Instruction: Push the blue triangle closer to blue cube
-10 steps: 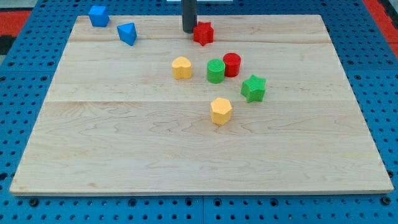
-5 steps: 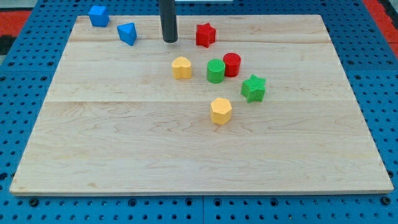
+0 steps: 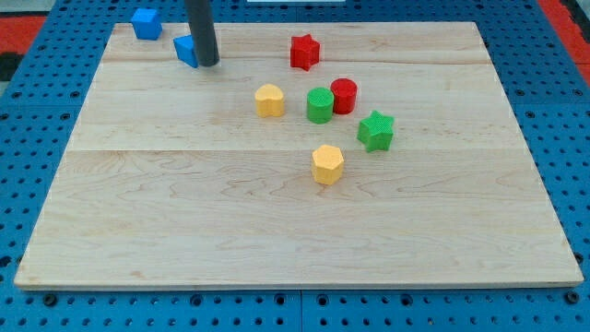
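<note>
- No text, label, brand, number or sign can be read anywhere in the camera view.

My tip (image 3: 208, 64) touching triangle (image 3: 185, 51) at its right, cube (image 3: 145, 22) upper left
</note>
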